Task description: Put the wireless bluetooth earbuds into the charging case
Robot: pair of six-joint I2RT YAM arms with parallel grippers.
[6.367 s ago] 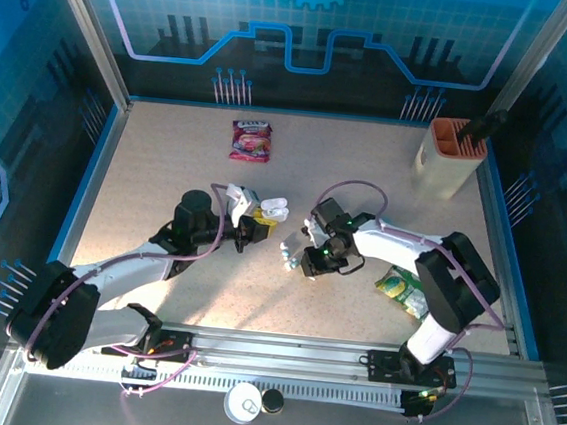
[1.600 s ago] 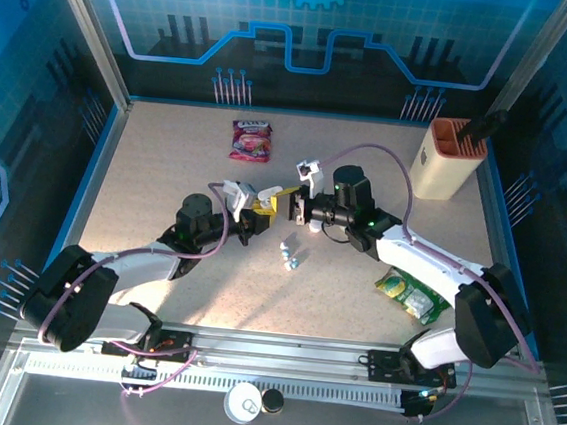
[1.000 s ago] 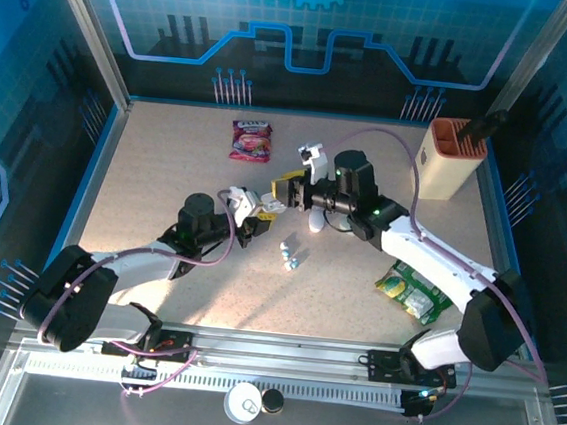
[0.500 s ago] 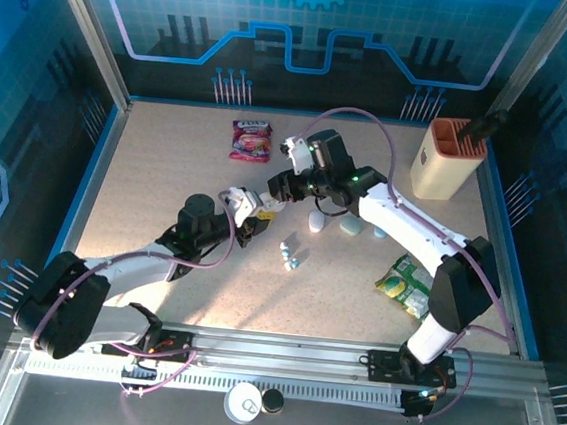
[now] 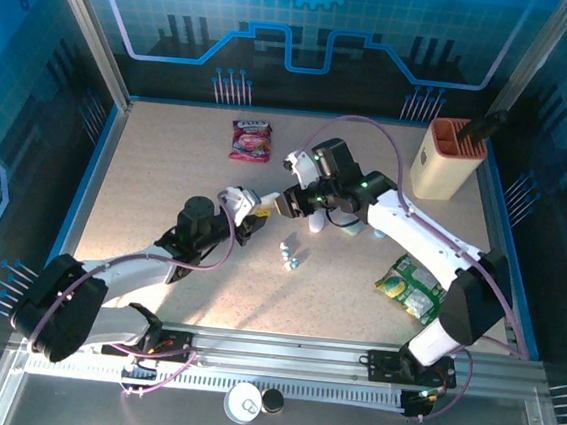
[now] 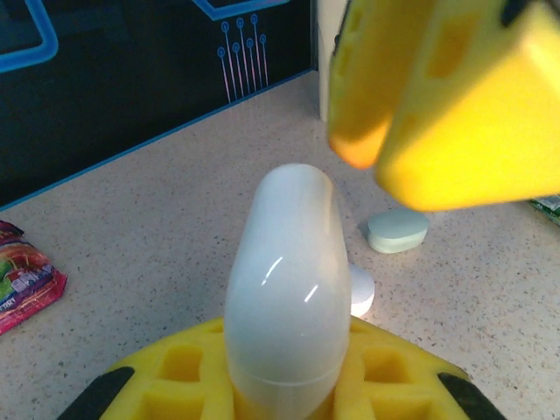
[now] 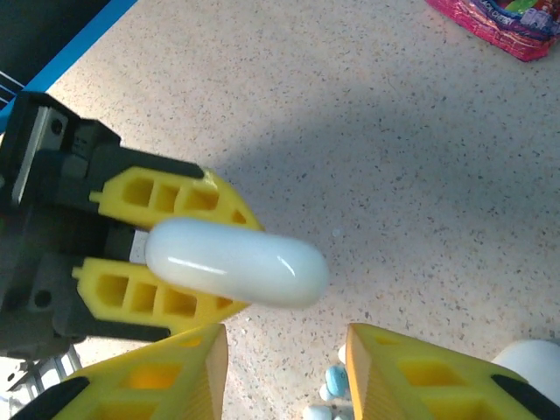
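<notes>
My left gripper (image 5: pixel 254 210) is shut on a white pebble-shaped charging case (image 6: pixel 287 289), which is closed and sticks out past its yellow fingers (image 6: pixel 175 367). In the right wrist view the same case (image 7: pixel 234 262) lies crosswise just beyond my right gripper (image 7: pixel 284 343). That gripper is open, with nothing between its fingers (image 7: pixel 411 372). From above, the right gripper (image 5: pixel 287 203) hangs close to the held case, a little to its right. The earbuds (image 5: pixel 288 255), tiny white and pale-blue pieces, lie loose on the table below both grippers; the earbuds (image 7: pixel 332 385) also appear between the right fingers.
Other cases lie right of the grippers: a white case (image 5: pixel 315 222) and a pale-green case (image 6: pixel 398 232). A pink packet (image 5: pixel 251 139) lies at the back, a beige holder (image 5: pixel 447 158) at the back right, a green packet (image 5: pixel 407 288) at the right.
The right gripper has risen from low beside the earbuds and come up close to the case in my left gripper. The left gripper has kept its hold and barely moved.
</notes>
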